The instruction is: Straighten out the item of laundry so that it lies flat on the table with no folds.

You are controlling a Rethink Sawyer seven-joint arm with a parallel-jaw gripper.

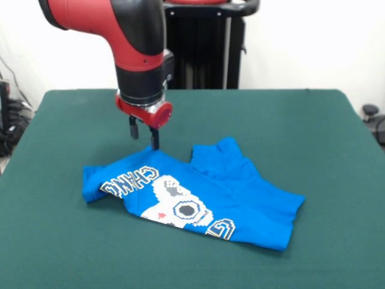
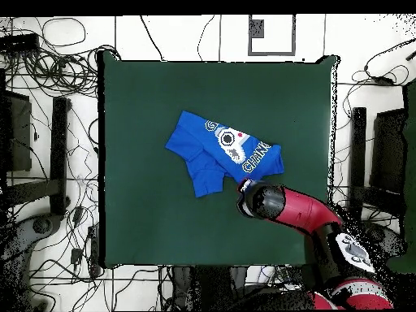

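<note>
The gripper (image 1: 144, 136) hangs with its two fingers parted, empty, tips just above the far edge of the blue T-shirt (image 1: 204, 195); the shirt lies below and in front of it, rumpled and folded, graphic up, on the green table (image 1: 301, 120).

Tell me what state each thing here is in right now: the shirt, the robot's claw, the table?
T-shirt: crumpled and folded over itself, graphic side partly showing, not flat.
Gripper: open, two fingers pointing down at the shirt's far edge, holding nothing.
Table: green cloth smooth, bearing only the shirt.
Arm: bent down over the table above the shirt.
</note>
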